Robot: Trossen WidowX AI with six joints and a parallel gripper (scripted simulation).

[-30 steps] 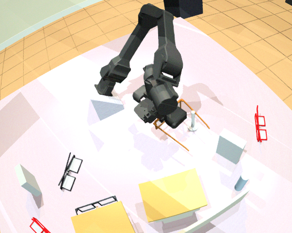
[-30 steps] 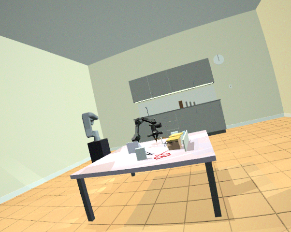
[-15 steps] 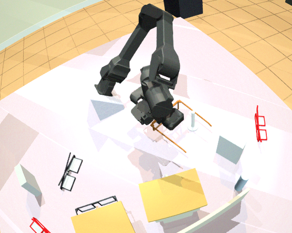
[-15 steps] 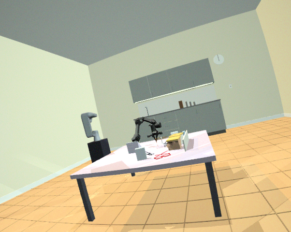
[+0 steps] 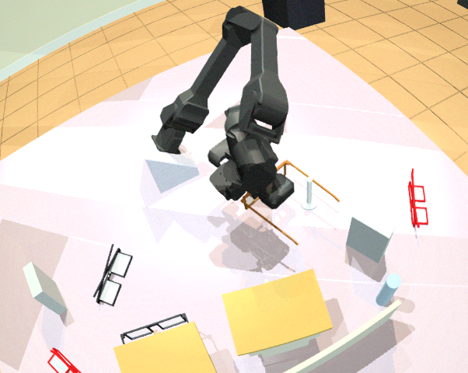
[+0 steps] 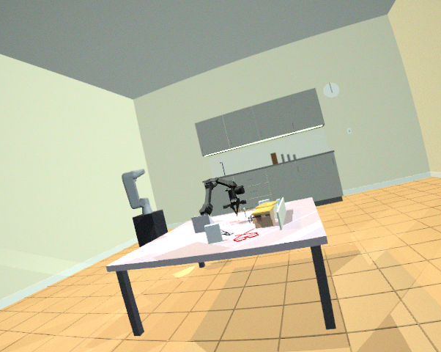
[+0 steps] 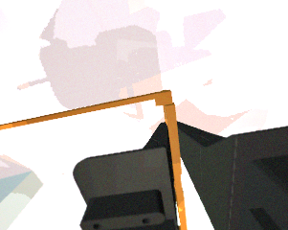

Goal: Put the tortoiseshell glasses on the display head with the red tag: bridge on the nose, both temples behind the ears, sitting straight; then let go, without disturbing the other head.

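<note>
The tortoiseshell glasses (image 5: 271,224) (image 7: 81,110) show orange-brown, held above the table with both temples stretching toward the lower right in the top view. My gripper (image 6: 236,214) (image 7: 167,126) is shut on their front frame, near one corner in the wrist view; the arm covers the fingertips in the top view. A display head with a flat yellow top (image 5: 276,311) stands ahead of the temples and wears no glasses. The other yellow-topped head (image 5: 165,351) wears black glasses (image 5: 184,317). No red tag can be made out on either head.
A thin upright post (image 5: 309,193) stands beside the far temple. A grey block (image 5: 368,241), a blue cylinder (image 5: 388,289) and a long pale panel (image 5: 347,341) stand at the right. Red glasses (image 5: 414,207) and black glasses (image 5: 103,270) lie on either side. A grey wedge (image 5: 172,176) is left of the gripper.
</note>
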